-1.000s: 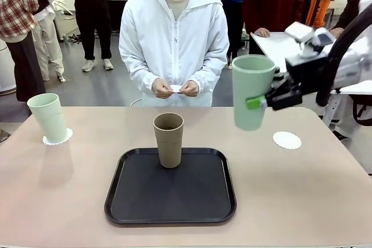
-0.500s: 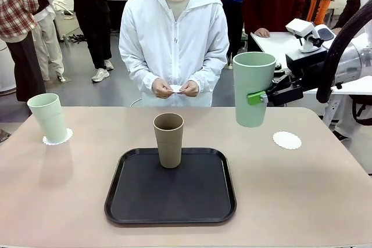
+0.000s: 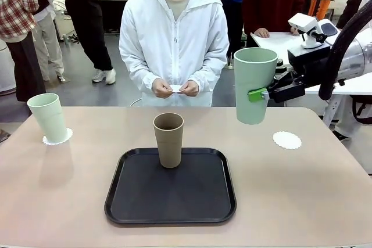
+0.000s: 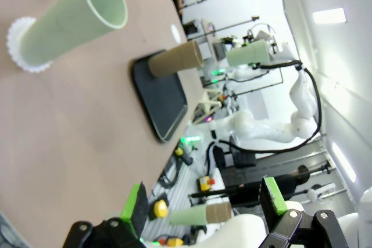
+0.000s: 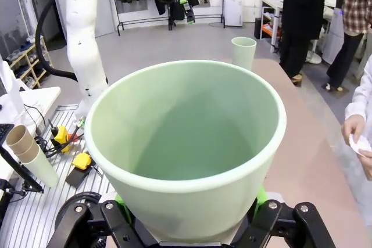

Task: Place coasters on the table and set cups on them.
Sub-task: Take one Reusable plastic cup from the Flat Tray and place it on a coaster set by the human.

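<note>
Mint green cup (image 3: 254, 79) is being pinched upright between the pads of the right gripper (image 3: 256, 94), hanging clear above the table (image 3: 314, 190). Below it and toward the robot's right, an empty coaster (image 3: 287, 140) is lying bare. The carrying step is judged to be in hand. Next, the cup needs shifting over that disc, lowering squarely and releasing. A brown cup (image 3: 168, 139) is waiting on the black tray (image 3: 145, 201). Another mint cup (image 3: 48, 117) is already standing on a second coaster (image 3: 58, 137). The left gripper (image 4: 205, 201) is being held spread, gripping nothing.
</note>
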### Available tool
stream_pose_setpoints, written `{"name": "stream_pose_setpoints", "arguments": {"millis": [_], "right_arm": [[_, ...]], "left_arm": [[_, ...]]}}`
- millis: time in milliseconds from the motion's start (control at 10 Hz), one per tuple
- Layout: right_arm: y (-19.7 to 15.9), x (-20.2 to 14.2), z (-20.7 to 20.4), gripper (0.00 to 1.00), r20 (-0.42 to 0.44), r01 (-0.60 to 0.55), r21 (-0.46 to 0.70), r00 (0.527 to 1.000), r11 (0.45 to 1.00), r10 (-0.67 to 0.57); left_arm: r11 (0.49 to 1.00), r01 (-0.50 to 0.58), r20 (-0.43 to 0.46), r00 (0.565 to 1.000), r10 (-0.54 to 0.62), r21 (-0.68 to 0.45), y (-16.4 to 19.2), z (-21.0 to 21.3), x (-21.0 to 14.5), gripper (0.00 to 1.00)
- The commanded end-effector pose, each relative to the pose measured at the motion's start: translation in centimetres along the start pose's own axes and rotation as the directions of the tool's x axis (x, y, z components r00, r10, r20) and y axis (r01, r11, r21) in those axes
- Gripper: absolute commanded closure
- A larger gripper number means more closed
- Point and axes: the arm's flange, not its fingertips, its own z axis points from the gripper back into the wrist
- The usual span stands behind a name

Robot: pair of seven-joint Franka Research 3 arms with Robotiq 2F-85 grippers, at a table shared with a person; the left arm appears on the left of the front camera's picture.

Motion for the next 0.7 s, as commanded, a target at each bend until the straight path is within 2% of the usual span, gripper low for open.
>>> {"name": "stream_pose_setpoints", "arguments": {"millis": [0,300,600], "right_arm": [[-2.8,-1.4,1.7,0.14,0.02,-0.02,0.008,1.0,1.0,0.02],[-9.1,-5.8,9.7,0.14,0.088,0.025,-0.131,0.996,0.991,-0.014],[-12.1,-9.0,14.5,0.14,0.125,0.065,-0.231,0.991,0.971,-0.037]], "left_arm": [[1.0,-0.005,0.001,1.0,0.005,0.008,-0.2,0.1,0.0,0.0],[1.0,-0.005,0.001,1.0,0.005,0.008,-0.2,0.1,0.0,0.0],[1.0,-0.005,0.001,1.0,0.005,0.008,-0.2,0.1,0.0,0.0]]}}
